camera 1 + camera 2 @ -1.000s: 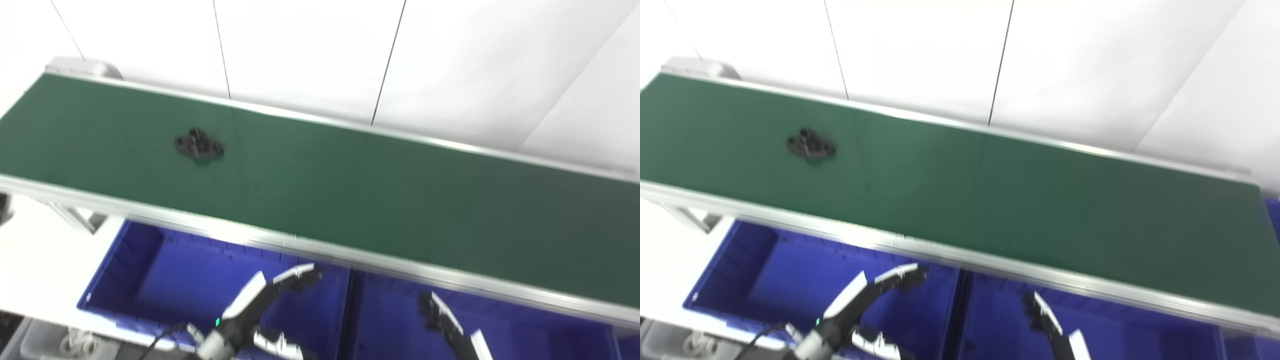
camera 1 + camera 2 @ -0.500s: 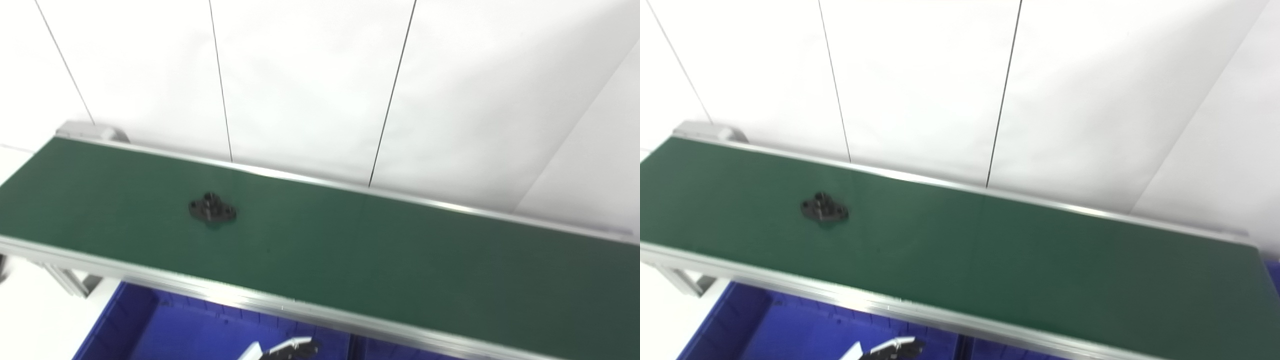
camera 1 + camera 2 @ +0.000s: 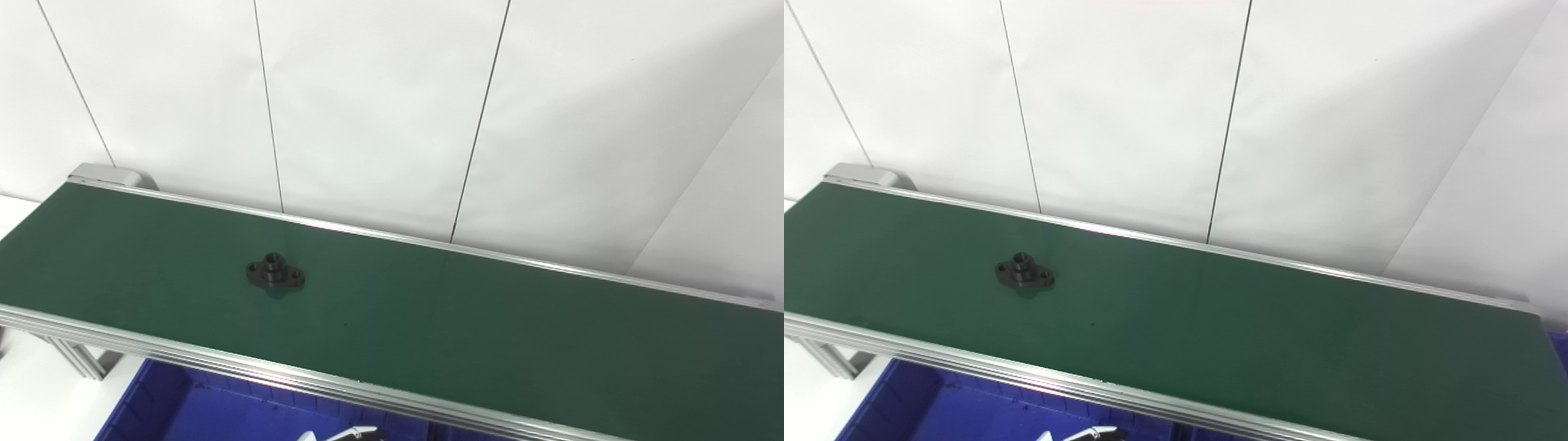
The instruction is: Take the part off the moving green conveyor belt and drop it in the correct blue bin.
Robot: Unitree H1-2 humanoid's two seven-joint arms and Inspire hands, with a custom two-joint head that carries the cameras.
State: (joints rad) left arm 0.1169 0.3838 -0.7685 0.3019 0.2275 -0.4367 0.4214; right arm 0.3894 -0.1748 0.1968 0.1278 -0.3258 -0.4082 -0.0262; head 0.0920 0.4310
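Note:
A small black flanged part (image 3: 275, 277) with a raised hub lies flat on the green conveyor belt (image 3: 465, 318), left of the belt's middle. Nothing touches it. Only pale fingertips of my left hand (image 3: 343, 435) show at the bottom edge, below the belt's near rail and over the blue bin (image 3: 202, 410). They are well short of the part, and the rest of the hand is cut off. My right hand is out of the picture. The same part (image 3: 1024, 274) shows in the right eye view.
Aluminium rails (image 3: 257, 367) run along both long sides of the belt. A white panelled wall (image 3: 380, 110) rises right behind it. The belt's grey end roller housing (image 3: 104, 176) is at the far left. A sliver of another blue bin (image 3: 1559, 346) shows at the right.
The camera has tilted upward, so both hands and most of the bins have slid out of the bottom of the picture. The part has ridden a little to the right along the belt.

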